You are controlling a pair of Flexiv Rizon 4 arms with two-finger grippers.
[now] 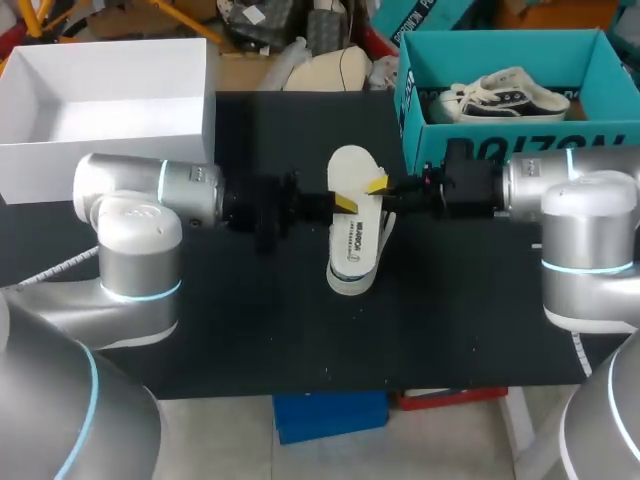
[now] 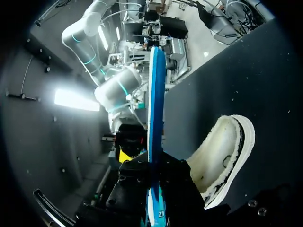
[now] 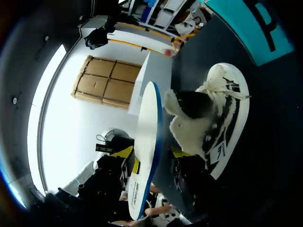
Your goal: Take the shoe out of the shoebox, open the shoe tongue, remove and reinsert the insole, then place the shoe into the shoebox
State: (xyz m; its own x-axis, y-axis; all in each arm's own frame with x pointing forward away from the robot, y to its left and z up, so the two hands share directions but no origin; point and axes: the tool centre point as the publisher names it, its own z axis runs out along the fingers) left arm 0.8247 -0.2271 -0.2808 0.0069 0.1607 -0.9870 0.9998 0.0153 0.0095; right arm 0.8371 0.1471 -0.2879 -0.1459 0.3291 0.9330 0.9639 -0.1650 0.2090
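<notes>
A white insole point(image 1: 350, 175) with a blue edge is held up flat over the white sneaker point(image 1: 352, 265), which lies in the middle of the black table. My left gripper point(image 1: 340, 203) comes in from the left and is shut on the insole point(image 2: 155, 118); the sneaker point(image 2: 227, 156) lies beside and below it. From the other side, my right gripper point(image 1: 380, 187) stands at the insole point(image 3: 147, 151), open. Its yellow fingertips point(image 3: 177, 152) straddle the insole with a gap showing. The sneaker point(image 3: 215, 118), laces up, lies beside it. The teal shoebox point(image 1: 500, 140) stands at the back right.
A second sneaker point(image 1: 505, 95) lies inside the teal shoebox. A white open box point(image 1: 100, 140) stands at the back left. The table's front edge point(image 1: 350, 390) runs just behind both arm bases.
</notes>
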